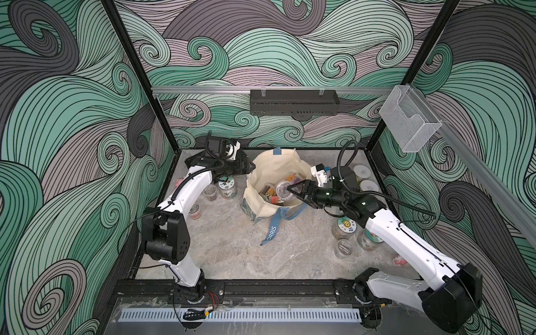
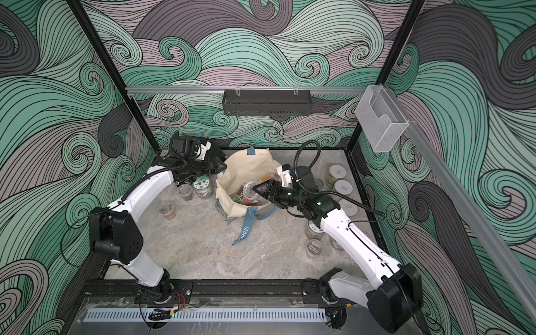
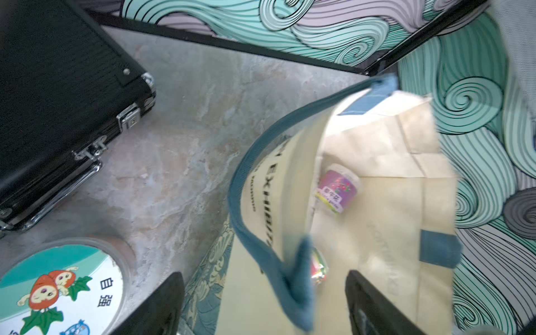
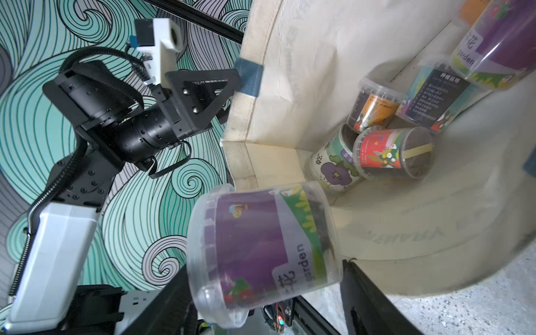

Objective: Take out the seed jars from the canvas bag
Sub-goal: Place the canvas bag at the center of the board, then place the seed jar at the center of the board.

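Observation:
The cream canvas bag [image 1: 271,169] [image 2: 243,168] stands open mid-table. My right gripper [image 1: 291,191] [image 2: 256,190] [image 4: 261,269] is shut on a clear seed jar [image 1: 282,190] [image 2: 249,190] [image 4: 255,246] with a purple label, held over the bag's mouth. Several more seed jars [image 4: 394,153] lie on their sides inside the bag. My left gripper [image 1: 249,168] [image 2: 222,166] [image 3: 264,274] is open at the bag's left rim. A blurred blue-grey strap [image 3: 290,275] hangs loose between its fingers. Another purple-labelled jar [image 3: 338,188] shows inside the bag.
Seed jars stand on the table left of the bag [image 1: 227,185] [image 3: 58,290] and to the right, around my right arm [image 1: 345,226] [image 2: 338,171]. A black hard case [image 3: 58,101] lies behind the left jars. A strap [image 1: 272,229] trails forward. A pink lump [image 1: 400,259] lies front right.

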Robot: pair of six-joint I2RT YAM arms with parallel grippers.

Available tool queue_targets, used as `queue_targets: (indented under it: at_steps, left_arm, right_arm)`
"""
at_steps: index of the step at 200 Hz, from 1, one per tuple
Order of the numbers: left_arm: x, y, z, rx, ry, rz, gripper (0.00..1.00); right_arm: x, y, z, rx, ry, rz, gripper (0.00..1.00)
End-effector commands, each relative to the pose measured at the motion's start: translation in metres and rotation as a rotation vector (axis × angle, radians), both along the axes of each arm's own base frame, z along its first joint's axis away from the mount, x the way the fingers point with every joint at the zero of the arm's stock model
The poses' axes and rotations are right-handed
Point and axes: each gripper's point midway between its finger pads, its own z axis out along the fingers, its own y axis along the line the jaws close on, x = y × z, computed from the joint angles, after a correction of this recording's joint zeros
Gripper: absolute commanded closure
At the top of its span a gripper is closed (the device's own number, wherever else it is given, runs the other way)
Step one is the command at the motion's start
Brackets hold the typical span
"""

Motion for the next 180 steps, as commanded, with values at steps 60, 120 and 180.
queue_targets:
  at_steps: [60, 120, 180]
  left_arm:
    - [-0.077, -0.035, 0.121, -0.054, -0.316, -0.180, 0.01]
    - [-0.148, -0.065, 0.116, -0.061, -0.391, -0.355, 0.01]
    - [-0.155, -0.084, 0.081, 0.113, -0.384, -0.419, 0.01]
  right_arm:
    - [0.005, 0.008, 0.046, 0.204, 0.019, 0.048, 0.30]
    - [0.002, 0.020, 0.045, 0.289, 0.119, 0.106, 0.30]
    - [-0.001, 0.026, 0.044, 0.347, 0.160, 0.134, 0.30]
